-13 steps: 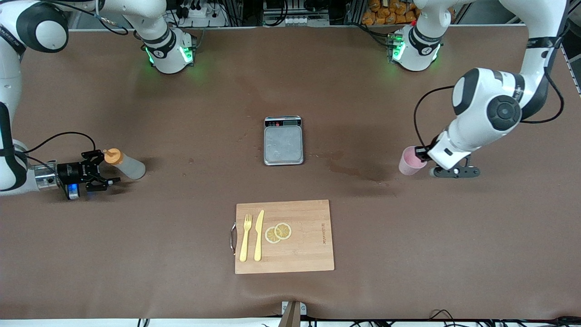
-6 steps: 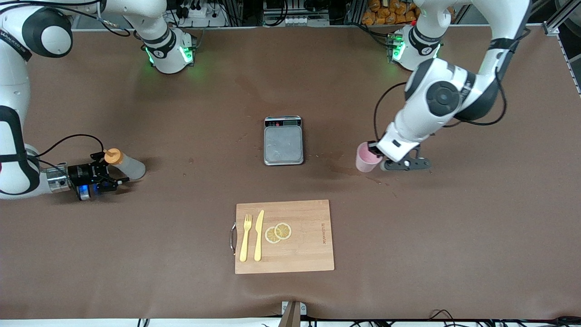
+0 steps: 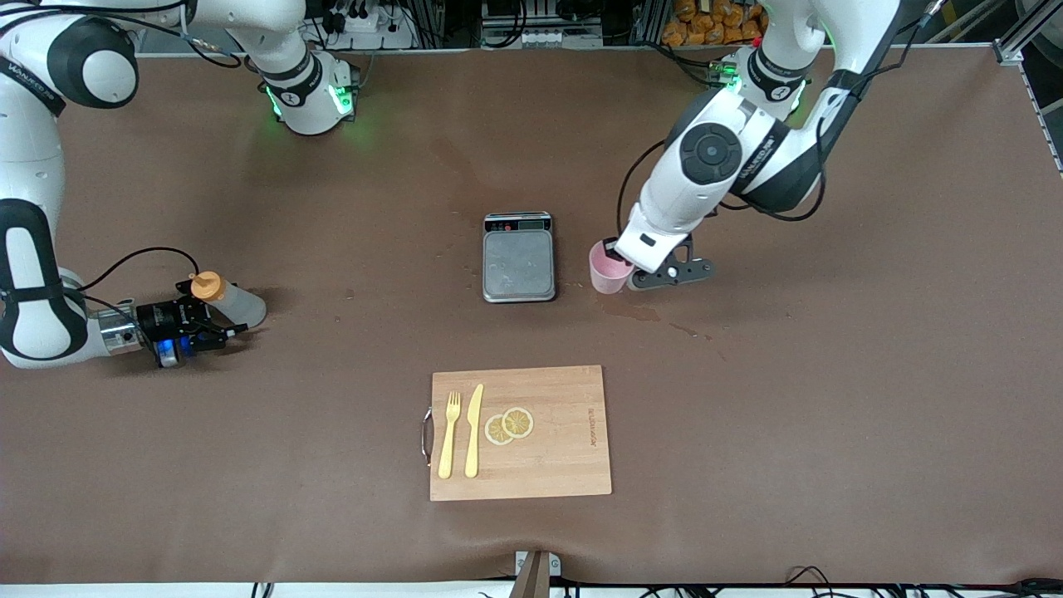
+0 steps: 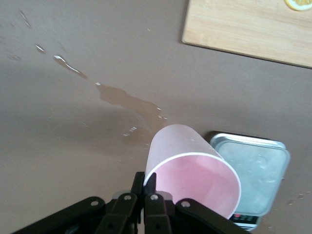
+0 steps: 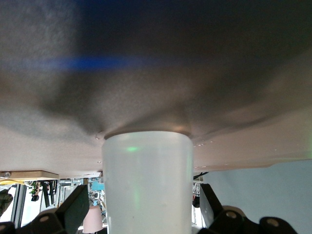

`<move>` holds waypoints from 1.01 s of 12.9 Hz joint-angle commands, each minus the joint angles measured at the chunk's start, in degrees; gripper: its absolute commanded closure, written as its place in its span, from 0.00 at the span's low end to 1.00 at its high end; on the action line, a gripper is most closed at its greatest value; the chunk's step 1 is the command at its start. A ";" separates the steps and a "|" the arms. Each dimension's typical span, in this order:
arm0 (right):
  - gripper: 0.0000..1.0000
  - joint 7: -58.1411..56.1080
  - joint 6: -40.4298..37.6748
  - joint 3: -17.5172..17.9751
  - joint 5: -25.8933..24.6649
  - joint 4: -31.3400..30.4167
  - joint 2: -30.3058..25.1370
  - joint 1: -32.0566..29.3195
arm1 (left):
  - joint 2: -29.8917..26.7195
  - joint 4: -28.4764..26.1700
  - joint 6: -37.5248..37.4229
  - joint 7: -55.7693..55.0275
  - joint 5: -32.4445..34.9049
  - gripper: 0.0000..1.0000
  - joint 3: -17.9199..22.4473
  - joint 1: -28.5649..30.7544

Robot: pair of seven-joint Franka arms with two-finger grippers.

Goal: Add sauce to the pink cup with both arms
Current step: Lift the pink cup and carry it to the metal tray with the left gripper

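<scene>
Pink plastic is pinched in our left hand [image 3: 621, 264]: its fingers [image 4: 146, 187] are shut tight on the rim of the pink cup [image 3: 607, 268], which hangs tilted well above the table [image 3: 830, 374]. Right beside the cup, toward the right arm's end, we see the grey scale [image 3: 519, 256], and the left wrist view shows the cup's open mouth [image 4: 195, 183] partly over the scale's plate [image 4: 256, 173]. A wet streak [image 4: 129, 100] runs across the table under that hand.

Over at our right hand [image 3: 217, 311], low at the right arm's end of the table, the fingers stand wide apart on either side of the sauce [image 3: 230, 300]. The bottle stands between them with its orange cap [image 3: 207, 286] up, and in the right wrist view its whitish body [image 5: 146, 185] fills the gap between the two fingers [image 5: 73, 212]; we cannot tell whether they touch it.

Nearer the front camera than the scale lies a wooden cutting board [image 3: 548, 465] with a yellow fork [image 3: 449, 434], a yellow knife [image 3: 473, 430] and two lemon slices [image 3: 509, 425].
</scene>
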 commanded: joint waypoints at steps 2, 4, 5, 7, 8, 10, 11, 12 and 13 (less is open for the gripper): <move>0.25 1.17 0.11 0.19 1.29 -0.19 0.21 -0.07 | 6.78 6.39 -1.09 -6.79 0.74 1.00 0.51 -5.31; 0.34 0.91 0.11 0.19 1.29 -0.19 0.21 -0.24 | 8.80 8.41 -1.09 -10.66 0.92 1.00 0.52 -6.99; 0.39 1.17 -0.06 0.19 1.29 -0.10 0.21 -0.51 | 10.03 9.38 -1.00 -12.68 0.92 1.00 0.60 -8.39; 0.52 1.34 -1.02 0.19 1.29 0.08 -0.23 -0.60 | 12.06 10.79 -0.74 -15.06 1.18 1.00 0.69 -10.33; 0.52 1.52 -1.20 0.19 1.29 0.16 -0.32 -0.42 | 12.76 10.79 -0.30 -15.77 1.96 1.00 0.69 -10.86; 0.52 4.93 -1.20 0.28 1.20 0.43 -1.02 0.19 | 14.08 10.97 2.59 -16.47 2.24 1.00 0.69 -11.57; 0.52 5.99 -1.20 0.37 1.20 0.43 -1.37 0.37 | 14.43 10.97 3.30 -17.61 2.24 1.00 0.69 -12.36; 0.52 6.09 -1.47 0.37 1.20 0.43 -1.46 0.63 | 14.79 11.06 3.48 -17.97 2.41 1.00 0.95 -12.80; 0.52 6.09 -1.47 0.37 1.20 0.60 -1.64 1.07 | 14.96 11.06 4.00 -18.23 3.80 1.00 1.04 -12.89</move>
